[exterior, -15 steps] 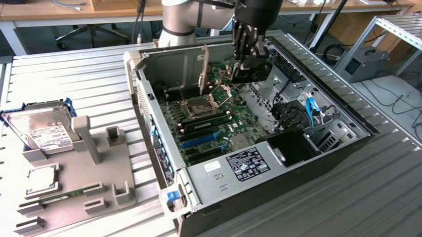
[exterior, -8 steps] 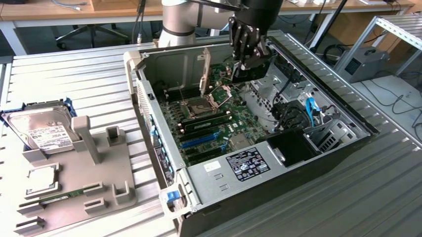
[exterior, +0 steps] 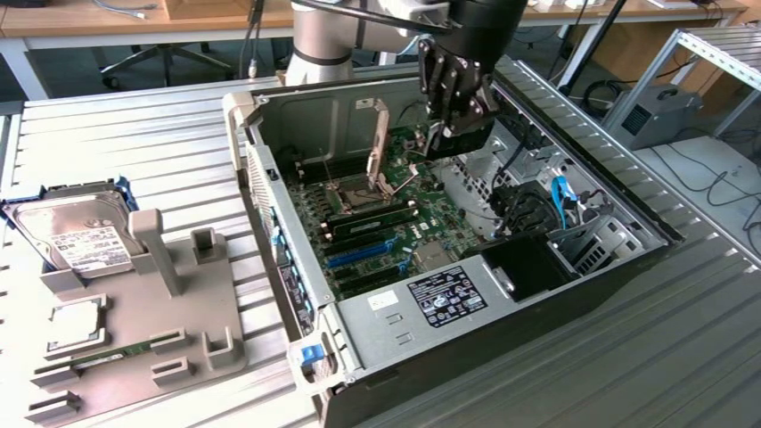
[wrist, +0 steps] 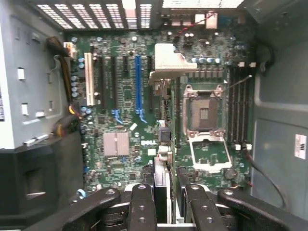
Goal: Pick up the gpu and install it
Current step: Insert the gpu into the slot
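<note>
Install step in hand. Tool clamped on gpu, held edge-on above motherboard inside case. Next: careful alignment over blue slot, straight descent.

You have a ribbed metal table under everything here. Directly on it sits the open computer case, lying on its side, directly below the gripper. Well away from the gripper, toward the exterior view's left, a grey parts holder also rests on the table. At the holder's far end a silver hard drive with a white label lies in a blue-edged cradle, well clear of the gripper.
</note>
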You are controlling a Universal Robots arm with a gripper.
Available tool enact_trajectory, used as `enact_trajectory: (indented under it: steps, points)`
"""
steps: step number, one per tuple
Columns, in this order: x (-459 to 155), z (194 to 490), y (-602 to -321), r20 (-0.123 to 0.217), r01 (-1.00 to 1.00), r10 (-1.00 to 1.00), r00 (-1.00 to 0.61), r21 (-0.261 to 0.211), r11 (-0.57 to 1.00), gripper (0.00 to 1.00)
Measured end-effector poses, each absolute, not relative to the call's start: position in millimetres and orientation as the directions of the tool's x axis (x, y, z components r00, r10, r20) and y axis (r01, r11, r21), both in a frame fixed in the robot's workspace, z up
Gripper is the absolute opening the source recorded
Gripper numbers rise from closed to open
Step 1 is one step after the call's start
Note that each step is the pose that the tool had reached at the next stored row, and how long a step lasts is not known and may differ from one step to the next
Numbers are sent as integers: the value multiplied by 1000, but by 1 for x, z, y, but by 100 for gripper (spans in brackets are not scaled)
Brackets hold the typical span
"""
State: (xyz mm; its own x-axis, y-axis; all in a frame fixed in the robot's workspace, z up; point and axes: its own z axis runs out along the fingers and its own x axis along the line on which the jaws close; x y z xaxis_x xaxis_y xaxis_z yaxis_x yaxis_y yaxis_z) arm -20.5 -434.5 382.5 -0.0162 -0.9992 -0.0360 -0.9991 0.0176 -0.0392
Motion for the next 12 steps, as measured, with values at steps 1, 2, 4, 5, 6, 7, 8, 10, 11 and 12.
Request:
enact_trajectory:
  steps: [1, 2, 4, 5, 6, 7, 8, 10, 11, 12]
  points:
    - [-21, 382, -437, -36, -999, -999, -16, -39, 18, 29]
    - [-21, 382, -440, -36, -999, -999, -16, -39, 18, 29]
    - [-23, 381, -444, -36, -999, -999, -16, -39, 18, 29]
    - [-23, 380, -446, -36, -999, -999, -16, -39, 18, 29]
    - [-24, 380, -447, -36, -999, -999, -16, -39, 18, 29]
    - [-26, 378, -449, -36, -999, -999, -16, -39, 18, 29]
    - [-28, 377, -449, -36, -999, -999, -16, -39, 18, 29]
    - [-29, 375, -450, -36, -999, -999, -16, -39, 18, 29]
    - [-30, 374, -450, -36, -999, -999, -16, -39, 18, 29]
    - [-30, 374, -451, -36, -999, -999, -16, -39, 18, 29]
